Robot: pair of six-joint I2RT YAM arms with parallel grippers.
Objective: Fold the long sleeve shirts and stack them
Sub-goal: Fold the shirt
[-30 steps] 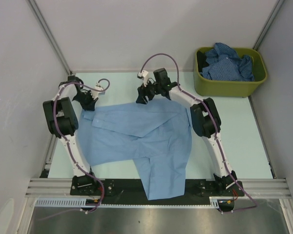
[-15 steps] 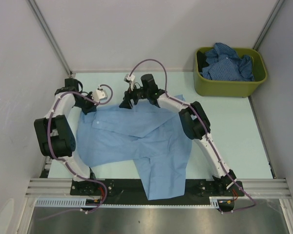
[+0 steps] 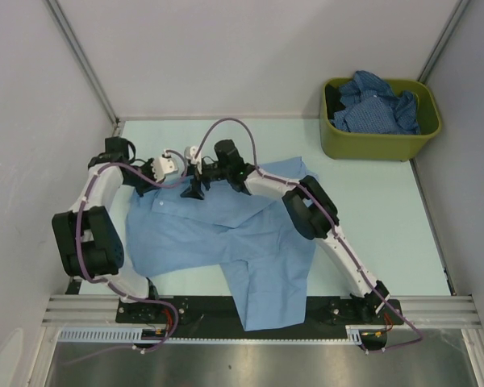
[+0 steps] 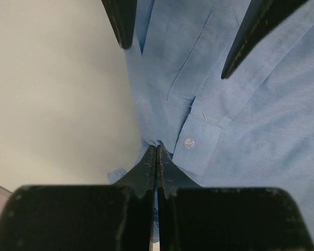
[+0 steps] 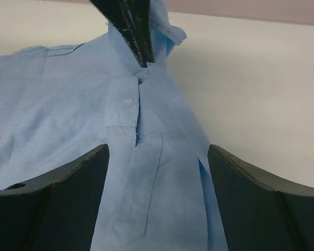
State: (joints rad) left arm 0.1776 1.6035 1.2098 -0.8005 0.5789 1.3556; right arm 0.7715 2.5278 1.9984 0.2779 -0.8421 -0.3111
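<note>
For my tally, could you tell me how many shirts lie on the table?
1: the light blue shirt, mid-table. Darker shirts lie crumpled in the green bin, count unclear.

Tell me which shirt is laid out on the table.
The plain light blue shirt; the darker patterned shirts sit crumpled in the olive-green bin.

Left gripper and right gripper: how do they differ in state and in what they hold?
The left gripper is shut, pinching the cuff of the light blue shirt; the right gripper is open and holds nothing. The left gripper's fingers are pressed together on the cloth; the right gripper's fingers stand wide apart, one on each side of the sleeve slit. Both are at the same sleeve end, facing each other.
</note>
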